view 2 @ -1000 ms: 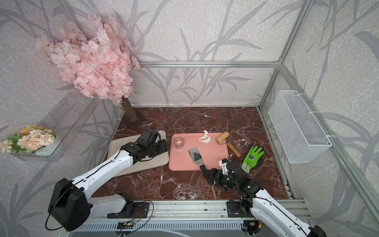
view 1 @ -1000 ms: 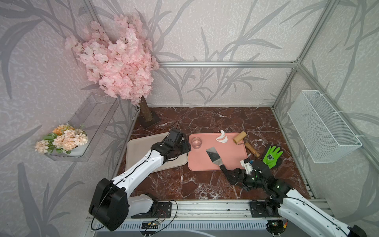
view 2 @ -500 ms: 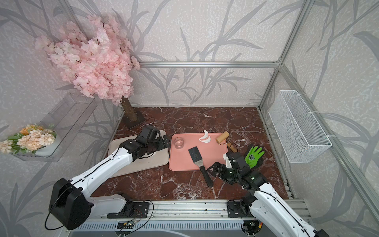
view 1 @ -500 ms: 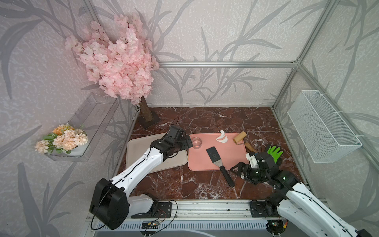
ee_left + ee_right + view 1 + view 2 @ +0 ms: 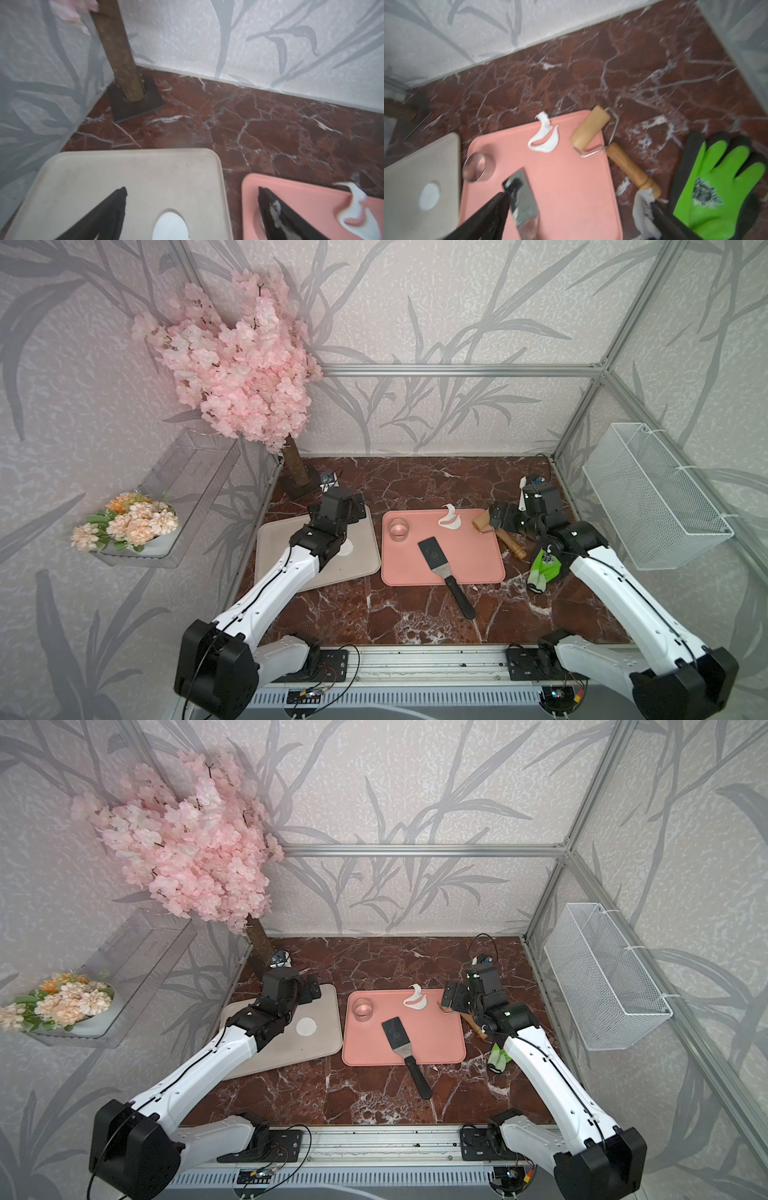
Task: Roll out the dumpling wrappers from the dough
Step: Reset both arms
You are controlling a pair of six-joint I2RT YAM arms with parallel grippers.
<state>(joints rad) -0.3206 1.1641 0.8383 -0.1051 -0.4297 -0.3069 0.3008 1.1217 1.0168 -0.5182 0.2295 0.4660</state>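
The round wrapper (image 5: 306,1027) is lying flat on the beige tray (image 5: 324,1006), on the half nearer the pink tray (image 5: 440,1040). The left pincer (image 5: 192,190) is hanging over the beige tray's far end, its jaws standing wide apart with nothing between them. The wrapper is sitting just on the near side of it, close under the wrist.

The right pincer (image 5: 578,199) is likewise gaping and empty, hovering by the pink tray's far right corner. Just beside it the wooden roller (image 5: 589,129) is resting with its barrel on that corner. Its handle is running off the tray, slanting toward the robot's right and back toward the base, and ending beside the green glove (image 5: 716,182). The leftover dough scrap (image 5: 544,137) is lying at the pink tray's far edge, to the left of the roller. The spatula (image 5: 522,195) and the glass cup (image 5: 477,167) are lying farther left again.

If more rolling is wanted, the right arm is looking nearer to both roller and scrap, and its jaws would probably need to straddle the slanted handle crosswise.
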